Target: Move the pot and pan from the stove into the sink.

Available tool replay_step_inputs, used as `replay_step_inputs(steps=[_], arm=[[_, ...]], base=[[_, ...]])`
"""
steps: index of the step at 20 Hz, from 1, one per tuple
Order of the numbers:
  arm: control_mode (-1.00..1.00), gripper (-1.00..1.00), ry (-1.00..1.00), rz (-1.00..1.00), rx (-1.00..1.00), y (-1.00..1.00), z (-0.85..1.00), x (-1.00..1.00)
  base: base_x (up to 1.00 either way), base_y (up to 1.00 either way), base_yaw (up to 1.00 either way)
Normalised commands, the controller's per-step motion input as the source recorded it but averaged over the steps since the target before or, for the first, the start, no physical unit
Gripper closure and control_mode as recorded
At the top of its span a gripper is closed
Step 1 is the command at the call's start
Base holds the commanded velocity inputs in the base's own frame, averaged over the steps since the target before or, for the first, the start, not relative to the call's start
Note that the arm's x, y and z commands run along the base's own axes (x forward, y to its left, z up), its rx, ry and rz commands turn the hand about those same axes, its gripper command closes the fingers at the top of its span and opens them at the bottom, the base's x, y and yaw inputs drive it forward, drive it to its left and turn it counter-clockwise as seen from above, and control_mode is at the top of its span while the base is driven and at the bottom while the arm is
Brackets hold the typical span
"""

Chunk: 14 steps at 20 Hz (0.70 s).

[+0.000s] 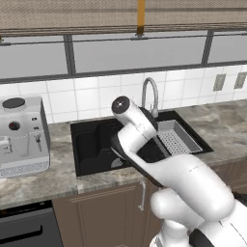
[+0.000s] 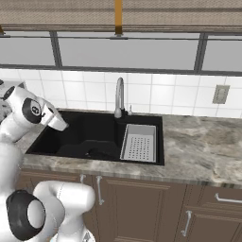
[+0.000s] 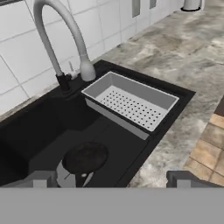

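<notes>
The black pan (image 3: 85,157) lies on the floor of the black sink (image 3: 35,131), its silver handle pointing toward the near wall. My gripper (image 3: 111,180) hangs open high above the left part of the basin, with the pan below its left fingertip (image 3: 39,178) and nothing between the fingers. From the right base view the pan (image 2: 94,152) is a dark shape in the sink (image 2: 71,132). In the left base view my arm reaches down over the sink (image 1: 91,144) and covers most of its middle. The pot and the stove are out of view.
A curved chrome tap (image 3: 57,26) stands behind the basin, and a grey perforated strainer tray (image 3: 131,103) fills its right side. A silver coffee machine (image 1: 21,135) sits on the counter to the left. Marble counter (image 2: 203,146) extends to the right.
</notes>
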Motion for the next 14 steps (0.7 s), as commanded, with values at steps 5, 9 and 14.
replay_step_inputs(steps=[5, 9, 14], arm=[[-1.0, -1.0, -0.18, 0.01, 0.02, -0.41, 0.2, -1.0], [-1.0, -1.0, -0.06, 0.09, 0.04, -0.41, 0.22, -1.0], [-1.0, -1.0, 0.0, 0.17, 0.06, -0.36, 0.19, -0.88]], base=[[0.0, 0.0, 0.0], [0.0, 0.0, 0.0], [0.0, 0.0, 0.0]])
